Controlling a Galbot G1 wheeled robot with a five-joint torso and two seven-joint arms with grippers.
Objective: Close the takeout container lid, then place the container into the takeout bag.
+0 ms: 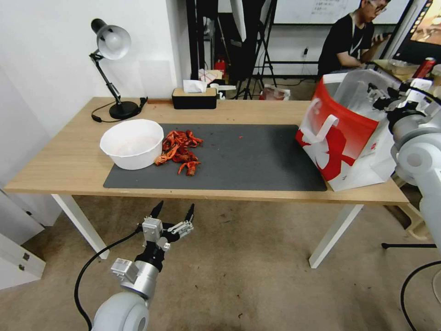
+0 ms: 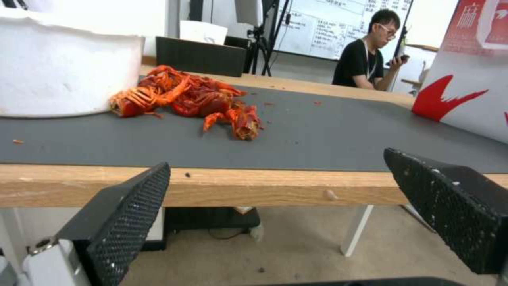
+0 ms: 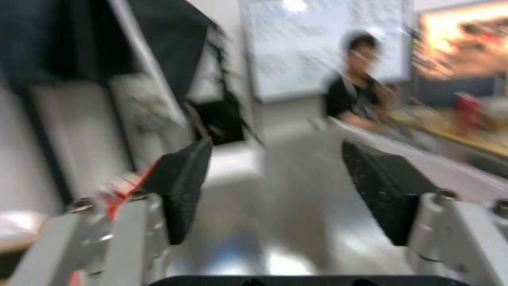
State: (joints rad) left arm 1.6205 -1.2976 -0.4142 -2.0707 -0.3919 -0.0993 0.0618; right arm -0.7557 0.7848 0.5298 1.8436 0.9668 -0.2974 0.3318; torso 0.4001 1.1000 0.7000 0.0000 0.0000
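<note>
The takeout bag [image 1: 340,138], red and white with a white flat handle, stands on the table's right end, its mouth open upward. My right gripper [image 1: 381,99] hovers at that mouth. In the right wrist view it [image 3: 276,145] is open with nothing between its fingers, and the bag's silvery foil lining [image 3: 296,222] lies blurred beneath. My left gripper [image 1: 176,207] hangs open in front of the table's front edge, facing the table [image 2: 276,159]. A corner of the bag [image 2: 466,99] appears past it. The takeout container and its lid are out of view.
A big white bowl [image 1: 132,142] and a heap of red crayfish shells [image 1: 180,149] sit on the left of a dark mat [image 1: 257,161]. A desk lamp [image 1: 112,69] and a tissue box [image 1: 194,97] stand at the table's back edge.
</note>
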